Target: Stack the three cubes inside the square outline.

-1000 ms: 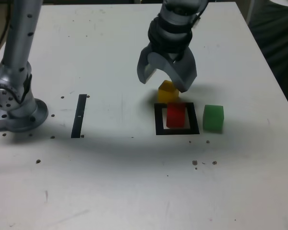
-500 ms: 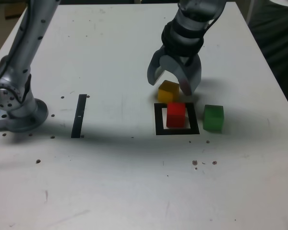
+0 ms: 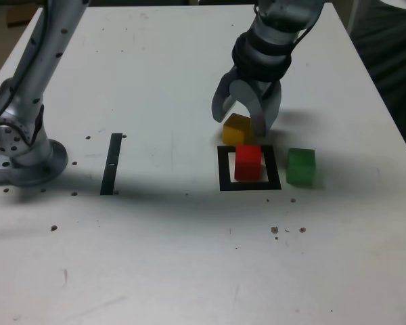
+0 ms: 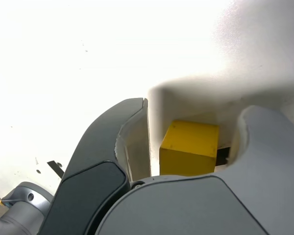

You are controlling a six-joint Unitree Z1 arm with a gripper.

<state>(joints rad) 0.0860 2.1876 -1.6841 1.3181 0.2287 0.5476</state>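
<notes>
The yellow cube [image 3: 237, 128] rests on the white table just behind the square outline [image 3: 223, 170]. My gripper [image 3: 240, 122] is lowered over it, one jaw on each side. In the wrist view the yellow cube [image 4: 188, 147] sits between the fingers of the gripper [image 4: 193, 115], and a thin gap still shows beside it, so the jaws are open and close to its faces. The red cube [image 3: 247, 162] stands inside the outline. The green cube [image 3: 300, 166] is just outside the outline, on the exterior view's right.
A straight black strip [image 3: 111, 163] lies toward the exterior view's left, near the arm's base [image 3: 24, 154]. Small dark specks dot the tabletop. The table's edge [image 3: 386, 101] runs down the exterior view's right.
The gripper has come down around the yellow cube. Its jaws have narrowed from wide open to nearly the cube's width. The cubes have not moved.
</notes>
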